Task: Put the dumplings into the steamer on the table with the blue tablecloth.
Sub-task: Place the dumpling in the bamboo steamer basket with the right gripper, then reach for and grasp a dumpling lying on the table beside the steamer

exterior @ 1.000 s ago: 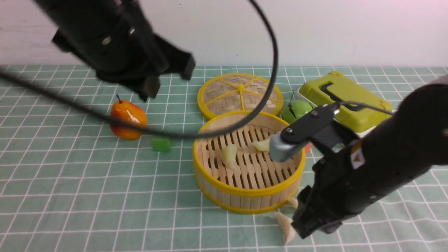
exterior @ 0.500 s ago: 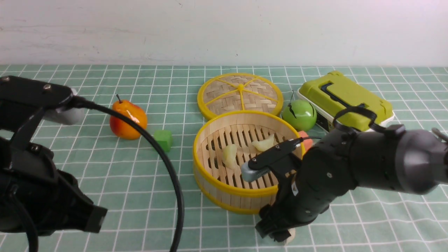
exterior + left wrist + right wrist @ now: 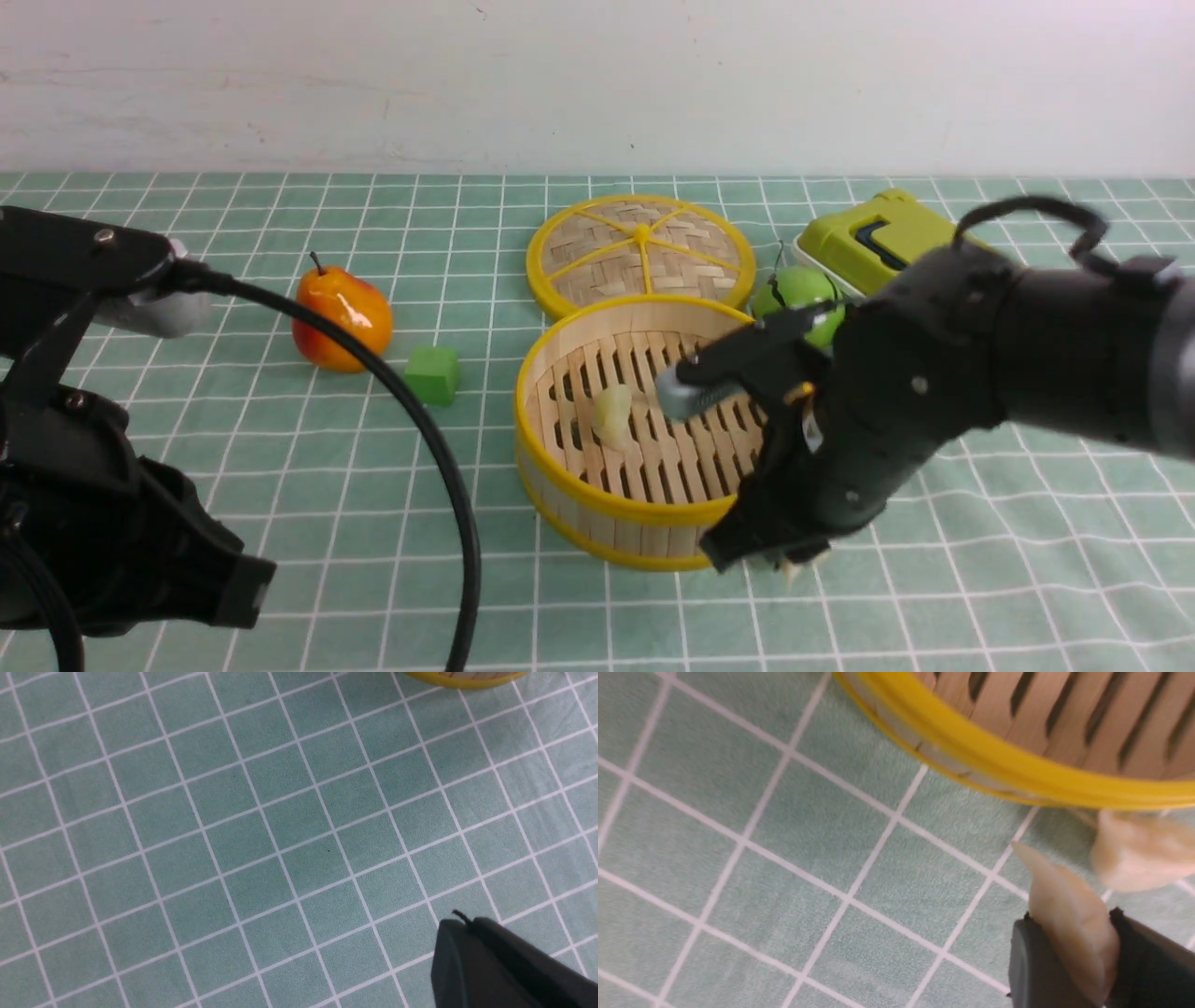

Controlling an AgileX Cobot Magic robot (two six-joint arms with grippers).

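One dumpling [image 3: 1073, 924] sits gripped in the right jaws; the left jaws are closed. Next: lift over the steamer's [image 3: 625, 504] rim, then release.

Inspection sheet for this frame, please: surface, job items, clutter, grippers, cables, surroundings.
Surface: grid tablecloth, slightly wrinkled.
Job items: one dumpling visible in the steamer; another dumpling gripped; another dumpling beside the steamer.
Clutter: woven lid, pear, green block, green fruit, lidded box.
Grippers: left shut; right closed on a dumpling.
Cables: black, looping off both arms.
Surroundings: pale wall, faint marks.
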